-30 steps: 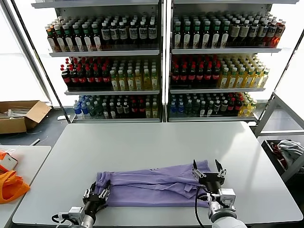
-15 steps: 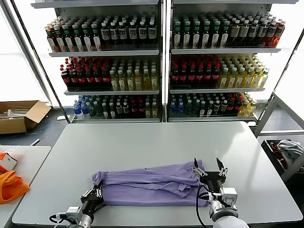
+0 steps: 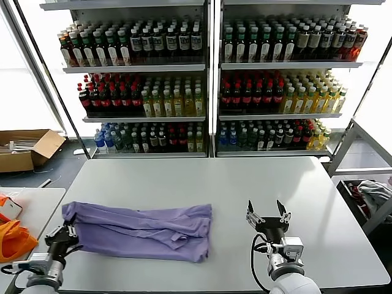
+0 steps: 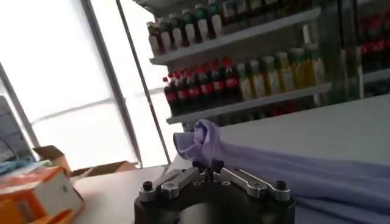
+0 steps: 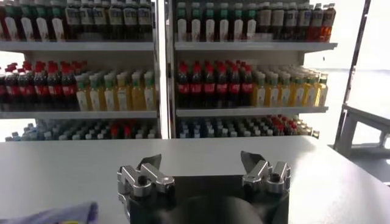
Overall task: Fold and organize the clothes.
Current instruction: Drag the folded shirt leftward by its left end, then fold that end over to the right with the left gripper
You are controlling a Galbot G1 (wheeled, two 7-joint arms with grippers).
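Note:
The clothes, one lavender T-shirt (image 3: 141, 229), lie in a long folded strip on the left half of the white table (image 3: 245, 184). My left gripper (image 3: 66, 233) sits at the table's left edge, shut on the shirt's left end. In the left wrist view that gripper (image 4: 207, 165) pinches a bunched fold of the T-shirt (image 4: 195, 139), and the rest trails away flat. My right gripper (image 3: 267, 214) hovers open over bare table, apart from the shirt's right end. In the right wrist view that gripper (image 5: 201, 162) holds nothing, and a corner of the T-shirt (image 5: 58, 213) shows off to one side.
Shelves of bottles (image 3: 208, 79) stand behind the table. An orange bag (image 3: 12, 240) lies on a side table at the left, beyond it a cardboard box (image 3: 24, 149) on the floor. A grey-white bundle (image 3: 375, 192) sits in a rack at the right.
My left gripper closed on the shirt's left end and pulled it leftward along the table. The shirt slid away from the right gripper, which stayed open and barely moved.

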